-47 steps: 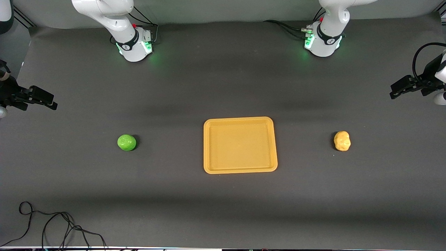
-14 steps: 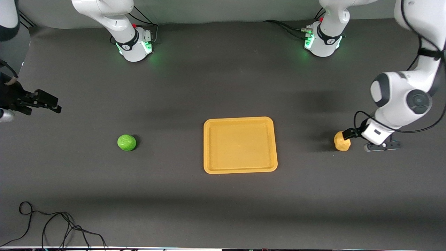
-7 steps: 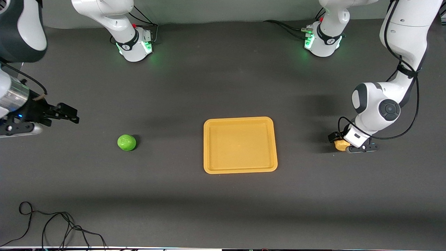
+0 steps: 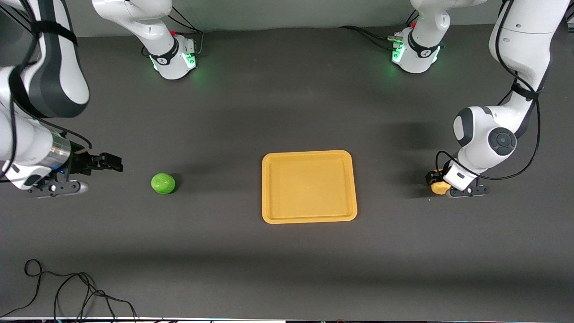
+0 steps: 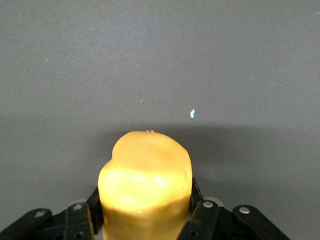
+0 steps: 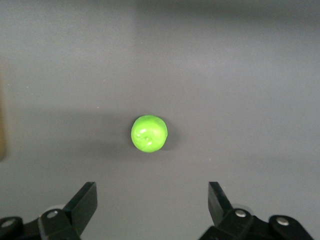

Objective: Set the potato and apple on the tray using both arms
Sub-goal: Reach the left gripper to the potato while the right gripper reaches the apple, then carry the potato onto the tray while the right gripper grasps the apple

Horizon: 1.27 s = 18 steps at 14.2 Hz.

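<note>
Where the high front camera looks down on the dark grey worktop, the orange-yellow tray lies flat and bare at the middle, rectangular with rounded corners and a low rim. The apple, a small glossy green ball, rests on the worktop toward the right arm's end, well apart from the tray. The potato, lumpy and yellow-tan, sits toward the left arm's end, mostly hidden under the left claw, whose white wrist bends down steeply over it. The right claw points almost straight down at the right arm's end, high over the worktop and apart from the apple. A thin black cable loops on the worktop at the edge nearest the camera.

Seen from the left wrist, the potato fills the space of the left claw, knobbly and bright, with a black finger pressed against each flank; the claw is closed upon it, and the potato casts a shadow on the grey surface.

Seen from the right wrist, the apple shows pale speckles and a slight dimple, lying free on the worktop ahead of the right claw, whose two black fingers stand wide apart, touching nothing.
</note>
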Each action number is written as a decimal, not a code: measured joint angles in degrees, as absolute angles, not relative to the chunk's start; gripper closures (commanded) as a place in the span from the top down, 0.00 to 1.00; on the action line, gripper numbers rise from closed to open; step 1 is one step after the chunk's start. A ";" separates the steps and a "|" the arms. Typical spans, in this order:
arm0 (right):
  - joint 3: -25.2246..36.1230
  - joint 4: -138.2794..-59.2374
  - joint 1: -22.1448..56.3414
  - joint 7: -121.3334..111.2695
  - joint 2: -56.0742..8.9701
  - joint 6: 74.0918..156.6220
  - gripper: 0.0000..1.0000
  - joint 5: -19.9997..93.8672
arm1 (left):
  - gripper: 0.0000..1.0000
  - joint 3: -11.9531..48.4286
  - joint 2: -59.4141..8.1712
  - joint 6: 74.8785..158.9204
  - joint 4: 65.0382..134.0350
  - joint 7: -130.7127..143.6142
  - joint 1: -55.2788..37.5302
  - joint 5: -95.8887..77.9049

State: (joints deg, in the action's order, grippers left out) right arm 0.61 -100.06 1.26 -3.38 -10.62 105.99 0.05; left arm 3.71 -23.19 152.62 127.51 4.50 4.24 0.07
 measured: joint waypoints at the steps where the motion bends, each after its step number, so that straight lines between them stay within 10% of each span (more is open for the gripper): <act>1: 0.61 -102.08 1.48 -3.38 -10.74 108.77 0.98 0.05 | 0.45 3.75 -22.72 152.62 127.39 4.50 4.01 0.07; 11: 0.73 -119.43 3.19 -2.51 -10.95 130.70 1.00 0.10 | 0.41 5.72 -4.10 118.45 117.20 20.72 -4.58 0.07; 18: 0.86 -126.24 3.18 -1.24 -19.55 147.70 1.00 0.12 | 0.41 20.55 -9.01 125.23 114.08 45.79 -5.49 0.42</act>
State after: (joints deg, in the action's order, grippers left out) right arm 0.86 -126.24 3.18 -1.24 -19.55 147.70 0.12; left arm 20.55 -9.01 125.23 114.08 45.79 -5.49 0.42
